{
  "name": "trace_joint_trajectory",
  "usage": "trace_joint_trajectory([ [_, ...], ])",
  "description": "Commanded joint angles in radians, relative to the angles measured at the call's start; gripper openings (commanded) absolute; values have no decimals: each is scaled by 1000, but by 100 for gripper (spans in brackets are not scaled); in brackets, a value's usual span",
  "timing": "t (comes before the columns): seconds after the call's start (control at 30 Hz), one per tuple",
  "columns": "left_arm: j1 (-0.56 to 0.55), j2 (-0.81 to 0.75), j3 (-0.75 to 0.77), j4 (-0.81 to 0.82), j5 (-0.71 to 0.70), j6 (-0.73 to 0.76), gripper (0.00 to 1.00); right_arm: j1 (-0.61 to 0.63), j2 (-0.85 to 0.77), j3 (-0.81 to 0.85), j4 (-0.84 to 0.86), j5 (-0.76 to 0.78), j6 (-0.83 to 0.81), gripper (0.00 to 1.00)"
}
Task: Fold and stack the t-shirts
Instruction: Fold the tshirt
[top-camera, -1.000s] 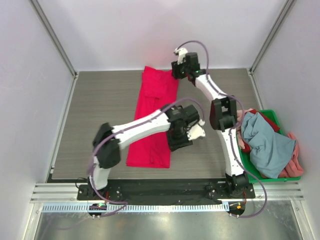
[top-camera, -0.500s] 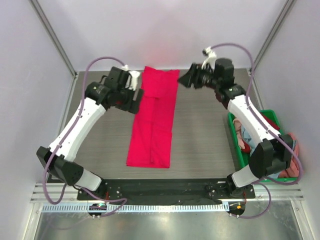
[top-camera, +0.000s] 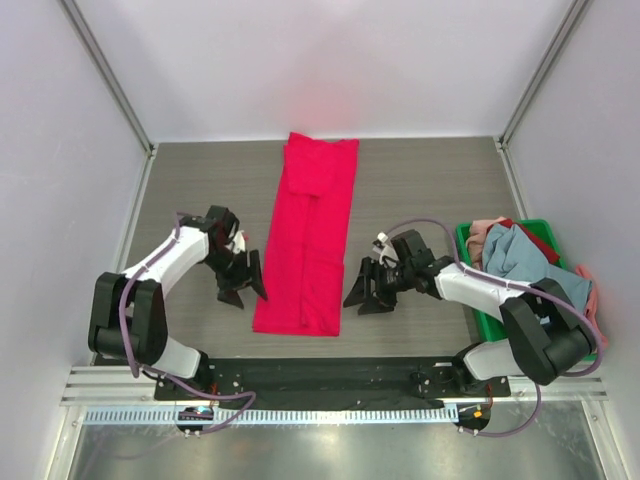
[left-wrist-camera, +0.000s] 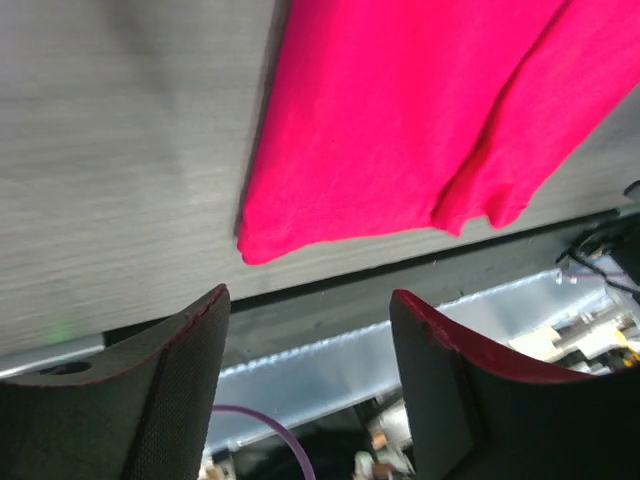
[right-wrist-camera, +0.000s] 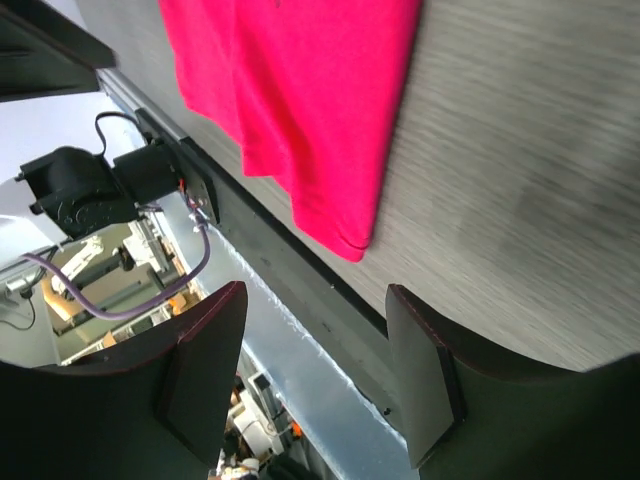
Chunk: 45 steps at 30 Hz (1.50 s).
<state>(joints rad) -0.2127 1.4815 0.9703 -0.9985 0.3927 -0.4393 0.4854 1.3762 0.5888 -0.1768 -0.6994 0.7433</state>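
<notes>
A bright crimson-red t-shirt (top-camera: 310, 235) lies folded into a long narrow strip down the middle of the table. Its near end shows in the left wrist view (left-wrist-camera: 400, 120) and the right wrist view (right-wrist-camera: 300, 110). My left gripper (top-camera: 243, 291) is open and empty just left of the strip's near corner. My right gripper (top-camera: 364, 299) is open and empty just right of the near end. Grey-blue (top-camera: 530, 285), salmon-pink (top-camera: 592, 320) and red (top-camera: 530, 235) shirts are heaped in the crate.
A green plastic crate (top-camera: 497, 333) stands at the right edge of the table, beside the right arm. The table's near edge with its black rail (top-camera: 330, 375) runs just below both grippers. Grey walls and metal frame posts close in the sides and back.
The right arm has swung from the far end of the red strip down to its near end. The left gripper is now left of it, the right gripper right of it. The shirt has not moved.
</notes>
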Motion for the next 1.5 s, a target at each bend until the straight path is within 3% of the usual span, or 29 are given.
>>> trace_joint_trajectory([
  [0.0, 9, -52, -76, 112, 112, -108, 65, 36, 3, -14, 71, -32, 74, 64],
  [0.33, 22, -23, -208, 228, 68, -188, 55, 105, 222, 32, 40, 47, 108, 60],
  [0.57, 27, -1, -257, 265, 34, -194, 42, 136, 273, 48, 16, 55, 114, 57],
  [0.97, 26, 54, -272, 265, -29, -190, 43, 154, 365, 77, 2, 78, 103, 53],
  [1.13, 10, 59, -278, 278, -9, -190, 23, 160, 419, 104, 5, 75, 94, 48],
  [1.23, 1, 53, -280, 281, -6, -188, 9, 162, 417, 101, 3, 71, 93, 39],
  [1.27, 1, 51, -277, 281, -2, -187, 1, 162, 411, 98, 5, 64, 93, 25],
  [1.3, 1, 46, -277, 279, 0, -185, 0, 162, 403, 94, 7, 67, 94, 9],
  [1.33, 1, 39, -275, 278, 3, -185, 0, 162, 382, 83, 0, 72, 96, 2],
  [1.47, 1, -6, -227, 271, 14, -155, 0, 148, 296, 60, -7, 37, 90, 2],
])
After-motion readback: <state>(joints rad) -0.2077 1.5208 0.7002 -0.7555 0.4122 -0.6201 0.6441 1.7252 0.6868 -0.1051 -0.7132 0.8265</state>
